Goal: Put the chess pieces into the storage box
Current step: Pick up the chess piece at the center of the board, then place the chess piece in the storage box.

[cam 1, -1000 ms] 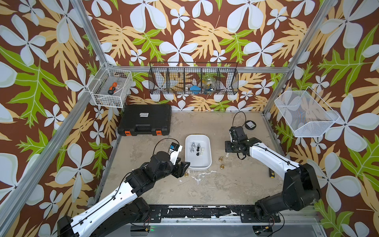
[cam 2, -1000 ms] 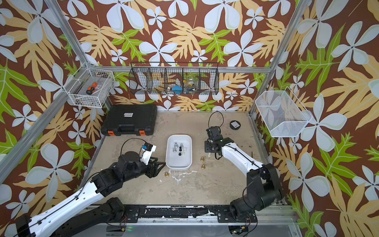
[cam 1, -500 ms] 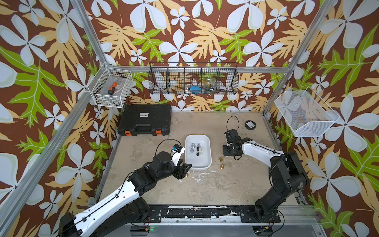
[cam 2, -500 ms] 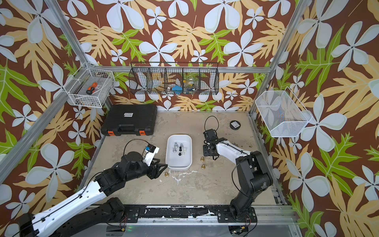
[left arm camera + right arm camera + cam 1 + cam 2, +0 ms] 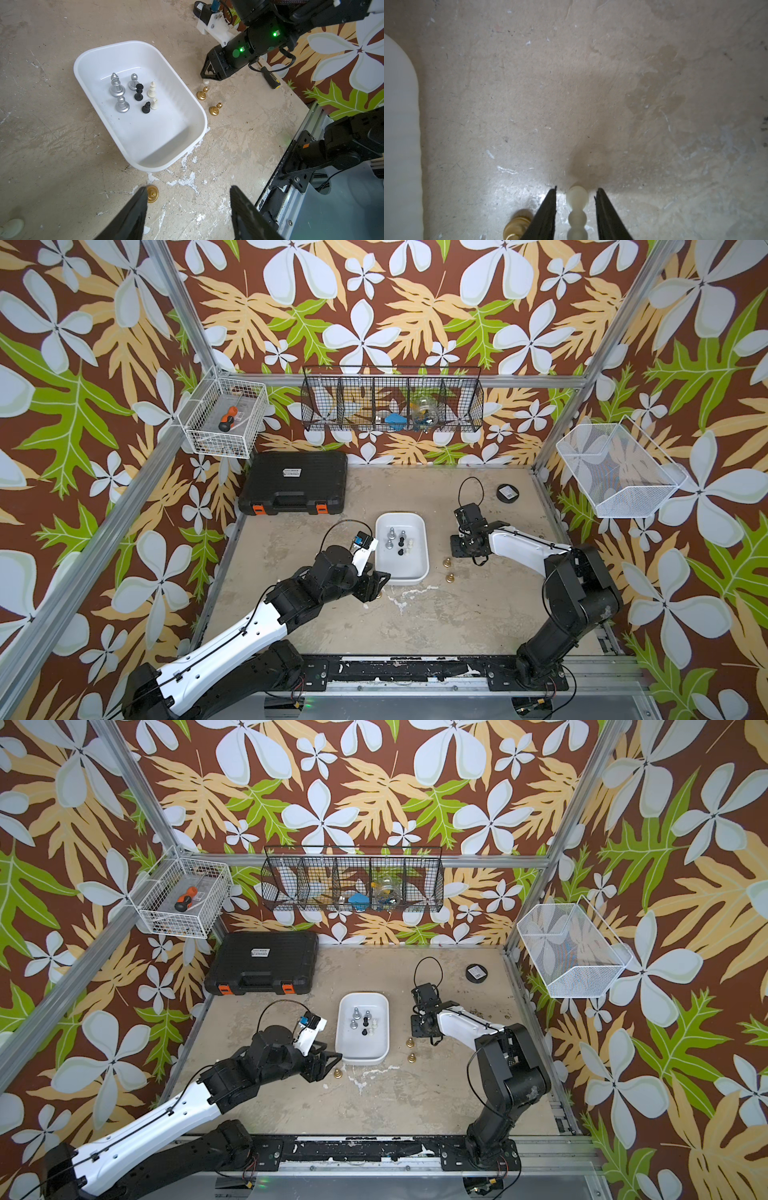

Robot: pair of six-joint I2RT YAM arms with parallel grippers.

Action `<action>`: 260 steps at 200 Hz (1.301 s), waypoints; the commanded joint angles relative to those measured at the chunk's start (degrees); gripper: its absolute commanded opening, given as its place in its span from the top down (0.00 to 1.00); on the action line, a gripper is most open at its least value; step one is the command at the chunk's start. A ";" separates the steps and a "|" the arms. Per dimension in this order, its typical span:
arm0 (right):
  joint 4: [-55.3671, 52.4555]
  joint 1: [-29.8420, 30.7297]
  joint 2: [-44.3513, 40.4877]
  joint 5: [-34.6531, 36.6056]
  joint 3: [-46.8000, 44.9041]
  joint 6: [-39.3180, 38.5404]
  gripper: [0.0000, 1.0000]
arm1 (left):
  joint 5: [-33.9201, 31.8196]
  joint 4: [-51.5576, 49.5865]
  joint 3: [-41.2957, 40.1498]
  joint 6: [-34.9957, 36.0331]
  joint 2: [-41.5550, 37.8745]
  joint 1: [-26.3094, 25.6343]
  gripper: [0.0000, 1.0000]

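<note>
The white storage box (image 5: 425, 549) (image 5: 158, 133) stands mid-table and holds several chess pieces (image 5: 133, 91) in silver, black and cream. Two gold pieces (image 5: 447, 562) (image 5: 449, 577) stand just right of it. My right gripper (image 5: 457, 549) (image 5: 577, 188) points down there, open, its fingers either side of a cream piece (image 5: 577, 207) with a small gap on each side. My left gripper (image 5: 376, 587) (image 5: 188, 188) hangs open over bare table at the box's near left corner. A gold piece (image 5: 152, 193) (image 5: 338, 1073) sits beside one left finger, outside the jaws.
A black case (image 5: 293, 483) lies at the back left and a black puck (image 5: 508, 492) at the back right. A yellow-handled screwdriver (image 5: 270, 78) lies by the right wall. Wire baskets (image 5: 392, 400) (image 5: 226, 423) (image 5: 619, 472) hang on the walls. Another cream piece (image 5: 11, 227) stands left of the left gripper.
The right gripper has come down toward the table, and its jaws have narrowed round the cream piece. The left arm has shifted only slightly.
</note>
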 commanded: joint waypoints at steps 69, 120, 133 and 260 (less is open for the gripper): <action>0.80 -0.02 -1.33 0.53 -0.55 -0.03 0.82 | -0.56 1.00 0.20 0.74 0.00 0.10 0.35; -0.36 -0.06 -2.73 0.33 -0.28 0.01 0.90 | -2.16 0.65 0.11 0.47 -0.23 0.11 0.35; -0.81 -0.01 -3.58 0.12 -0.04 -0.08 0.90 | -3.25 0.26 0.11 0.08 -0.02 0.11 0.35; -3.56 19.78 -8.31 -9.71 13.63 0.63 0.89 | -7.08 -0.81 0.28 -0.84 -0.45 1.31 0.35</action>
